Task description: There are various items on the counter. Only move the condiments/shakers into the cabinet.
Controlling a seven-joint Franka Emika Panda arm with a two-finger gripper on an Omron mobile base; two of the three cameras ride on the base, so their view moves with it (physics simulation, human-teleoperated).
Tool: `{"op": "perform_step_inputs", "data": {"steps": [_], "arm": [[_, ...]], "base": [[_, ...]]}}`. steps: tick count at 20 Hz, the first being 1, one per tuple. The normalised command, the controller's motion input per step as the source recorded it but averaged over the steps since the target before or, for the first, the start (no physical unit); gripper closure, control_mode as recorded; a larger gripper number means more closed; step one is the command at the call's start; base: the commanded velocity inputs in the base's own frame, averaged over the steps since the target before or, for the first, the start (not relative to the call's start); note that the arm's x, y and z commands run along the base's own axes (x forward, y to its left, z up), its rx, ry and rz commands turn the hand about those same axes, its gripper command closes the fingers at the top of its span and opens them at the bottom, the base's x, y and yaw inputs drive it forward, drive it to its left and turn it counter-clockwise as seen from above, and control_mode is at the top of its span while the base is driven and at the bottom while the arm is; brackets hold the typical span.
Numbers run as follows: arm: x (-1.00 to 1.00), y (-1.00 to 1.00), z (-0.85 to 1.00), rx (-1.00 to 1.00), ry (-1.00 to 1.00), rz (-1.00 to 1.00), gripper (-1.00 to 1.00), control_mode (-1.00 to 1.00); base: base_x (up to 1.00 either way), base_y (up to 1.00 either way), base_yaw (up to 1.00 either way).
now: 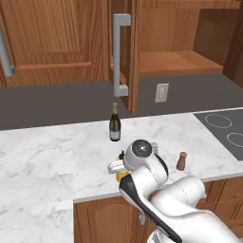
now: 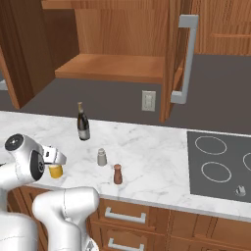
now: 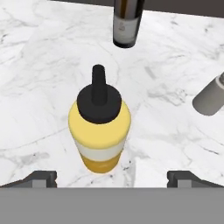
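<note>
1. Yellow squeeze bottle (image 3: pixel 99 131): black pointed cap, pale band round its body, upright on the marble tabletop (image 3: pixel 39 65).
2. Gripper (image 3: pixel 112 178) spread wide above it, holding nothing.
3. Wine bottle (image 3: pixel 127 22) beyond; grey shaker (image 3: pixel 212 98) to one side.

Open cabinet above a marble surface with four items, the arm low at the left.

On the white grey-veined marble surface (image 2: pixel 147 147) a dark glass wine bottle with a pale label (image 2: pixel 83 123) stands upright near the back wall. Nearer the front, a small grey shaker (image 2: pixel 101 157) and a small brown shaker (image 2: pixel 117 174) stand close together but apart. A yellow squeeze bottle (image 2: pixel 56 171) shows partly beneath the white arm's head at the left. Above, the brown wooden wall cabinet (image 2: pixel 112 66) stands open, its door with a long grey bar handle (image 2: pixel 185 59) swung outward. A dark cooktop (image 2: pixel 220 164) lies at the right.
</note>
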Motion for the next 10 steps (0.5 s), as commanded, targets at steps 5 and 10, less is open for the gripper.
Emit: {"op": "perform_step_inputs", "data": {"steps": [5, 10], "arm": [[0.2, 0.01, -0.16, 0.0, -0.01, 0.0, -1.0, -1.0], [0.16, 0.1, -0.06, 0.0, -0.01, 0.0, -1.0, -1.0]], "base": [[0.0, 0.0, 0.0], [0.0, 0.0, 0.0]]}}
